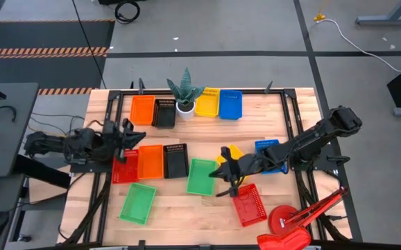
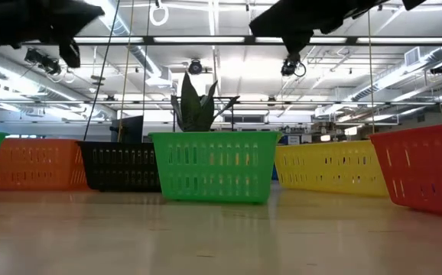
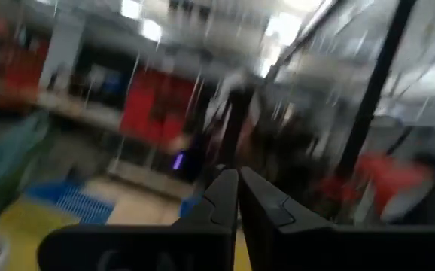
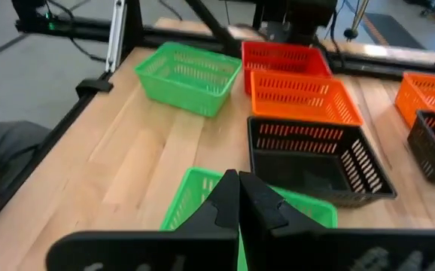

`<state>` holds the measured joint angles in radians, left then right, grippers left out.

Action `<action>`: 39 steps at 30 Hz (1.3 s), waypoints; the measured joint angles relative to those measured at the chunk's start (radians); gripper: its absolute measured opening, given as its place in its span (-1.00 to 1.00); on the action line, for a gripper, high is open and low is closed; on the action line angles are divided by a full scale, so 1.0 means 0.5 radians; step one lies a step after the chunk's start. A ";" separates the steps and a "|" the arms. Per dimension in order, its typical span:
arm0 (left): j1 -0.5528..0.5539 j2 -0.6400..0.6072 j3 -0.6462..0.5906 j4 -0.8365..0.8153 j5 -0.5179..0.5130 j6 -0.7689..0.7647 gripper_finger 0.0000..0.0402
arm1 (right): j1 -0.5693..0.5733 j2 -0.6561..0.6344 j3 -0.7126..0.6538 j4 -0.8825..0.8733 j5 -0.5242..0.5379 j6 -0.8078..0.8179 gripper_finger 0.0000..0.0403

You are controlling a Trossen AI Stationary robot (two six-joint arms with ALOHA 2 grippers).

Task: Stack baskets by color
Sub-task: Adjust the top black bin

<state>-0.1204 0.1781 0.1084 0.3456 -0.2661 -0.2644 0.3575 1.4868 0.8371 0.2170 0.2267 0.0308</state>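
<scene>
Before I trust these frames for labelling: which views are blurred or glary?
Left wrist view: smeared by motion, only its shut fingers read clearly. Low view: ceiling lights glare; green basket is sharp. High and right wrist views: evenly lit, the black basket crisp.

No legible text, label, brand name, number or sign appears in any view. The baskets, the table and the arms carry no readable markings, and the fixtures in the room beyond the table are too blurred or too distant for lettering to be read.
</scene>
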 joint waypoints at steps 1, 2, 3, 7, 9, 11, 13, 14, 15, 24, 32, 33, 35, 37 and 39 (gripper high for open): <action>-0.001 0.072 0.053 -0.148 0.003 0.019 -0.93 | 0.003 0.000 0.000 -0.015 0.000 0.004 -0.99; -0.003 0.156 0.122 -0.321 0.003 0.037 -0.95 | 0.005 0.000 0.000 -0.019 0.000 0.004 -0.99; -0.001 0.255 0.206 -0.533 0.002 0.059 -0.96 | 0.006 0.000 0.000 -0.018 0.000 0.005 -0.99; 0.001 0.673 0.624 -1.395 -0.061 -0.053 -0.98 | 0.005 0.000 0.000 -0.022 0.037 0.005 -0.99; 0.040 0.886 0.823 -1.773 -0.141 -0.240 -0.98 | 0.005 0.000 0.000 -0.026 0.051 0.001 -0.99; 0.123 1.095 0.962 -2.105 -0.167 -0.446 -0.98 | 0.005 0.000 0.000 -0.029 0.052 -0.005 -0.99; 0.229 1.298 1.021 -2.313 -0.149 -0.571 -0.98 | 0.005 0.000 0.000 -0.027 0.056 -0.025 -0.99; 0.286 1.384 1.024 -2.360 -0.140 -0.598 -0.98 | 0.004 0.000 0.000 -0.025 0.072 -0.036 -0.99; 0.348 1.468 1.024 -2.382 -0.140 -0.600 -0.98 | 0.004 0.000 0.000 -0.022 0.090 -0.044 -0.99; 1.005 2.029 1.004 -2.075 -0.042 -0.215 -0.99 | 0.003 0.000 -0.001 -0.039 0.127 -0.054 -0.98; 1.300 2.157 1.004 -1.755 0.037 0.129 -0.98 | 0.003 0.000 -0.001 -0.055 0.127 -0.044 -0.98; 1.302 2.156 1.007 -1.755 0.053 0.141 -0.98 | 0.003 0.000 -0.001 -0.060 0.127 -0.027 -0.98; 1.296 2.155 1.035 -1.802 0.073 0.151 -0.98 | 0.003 0.000 -0.002 -0.063 0.127 -0.010 -0.98; 1.276 2.155 1.090 -1.871 0.083 0.149 -0.98 | 0.003 0.000 -0.002 -0.062 0.127 -0.009 -0.98; 1.234 2.154 1.168 -1.975 0.085 0.121 -0.98 | 0.003 0.000 -0.002 -0.063 0.127 -0.008 -0.98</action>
<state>0.4965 1.2549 0.6925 -0.6419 -0.2237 -0.2037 0.3592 1.4868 0.8360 0.1856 0.2901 0.0270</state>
